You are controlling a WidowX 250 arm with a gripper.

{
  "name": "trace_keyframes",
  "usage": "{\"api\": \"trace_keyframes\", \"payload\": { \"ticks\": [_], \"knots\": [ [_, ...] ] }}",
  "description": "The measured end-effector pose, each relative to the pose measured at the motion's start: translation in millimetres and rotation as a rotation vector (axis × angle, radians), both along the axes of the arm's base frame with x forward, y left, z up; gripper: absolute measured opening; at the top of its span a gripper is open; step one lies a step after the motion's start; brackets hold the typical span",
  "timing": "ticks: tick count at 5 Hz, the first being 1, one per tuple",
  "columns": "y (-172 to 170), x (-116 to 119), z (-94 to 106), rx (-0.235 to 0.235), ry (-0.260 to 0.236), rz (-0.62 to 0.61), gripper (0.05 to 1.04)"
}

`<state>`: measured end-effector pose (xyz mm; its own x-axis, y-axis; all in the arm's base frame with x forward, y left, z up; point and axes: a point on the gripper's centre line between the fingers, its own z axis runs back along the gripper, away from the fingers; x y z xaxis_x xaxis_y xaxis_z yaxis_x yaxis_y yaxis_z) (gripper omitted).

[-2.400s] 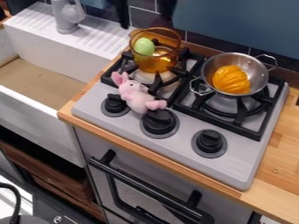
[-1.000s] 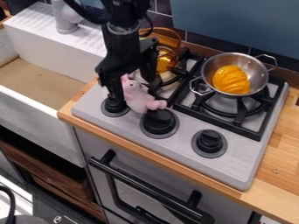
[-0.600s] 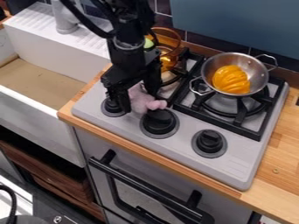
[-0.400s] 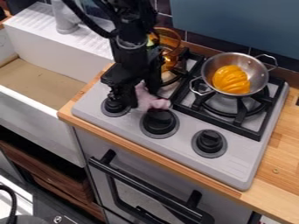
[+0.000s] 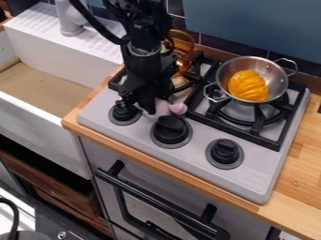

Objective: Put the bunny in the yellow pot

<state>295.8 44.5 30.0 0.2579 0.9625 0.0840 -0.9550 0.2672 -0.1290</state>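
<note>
Gripper (image 5: 156, 104): seemingly clamped on bunny (image 5: 177, 108) | change: bunny's feet shifted slightly toward steel pot (image 5: 274, 77)

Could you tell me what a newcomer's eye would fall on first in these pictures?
Probably the bright orange, ridged object in the metal pan on the stove's right-hand burner. Next might come the black robot arm, coming in from the top edge over the stove's left side, with the pink bunny partly hidden beneath it, just behind the middle knob.
</note>
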Motion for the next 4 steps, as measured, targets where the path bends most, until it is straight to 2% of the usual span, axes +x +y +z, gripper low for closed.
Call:
{"api": "trace_keyframes", "payload": {
  "ticks": [1, 2, 3, 4],
  "knots": [
    [4, -4, 5.7, -0.01, 0.025, -0.022, 0.217],
    [8, 1, 27.5, -0.001, 0.009, -0.035, 0.196],
    [13, 2, 47.1, -0.013, 0.027, -0.006, 0.191],
    [21, 11, 67.9, -0.006, 0.025, 0.027, 0.21]
  ]
}}
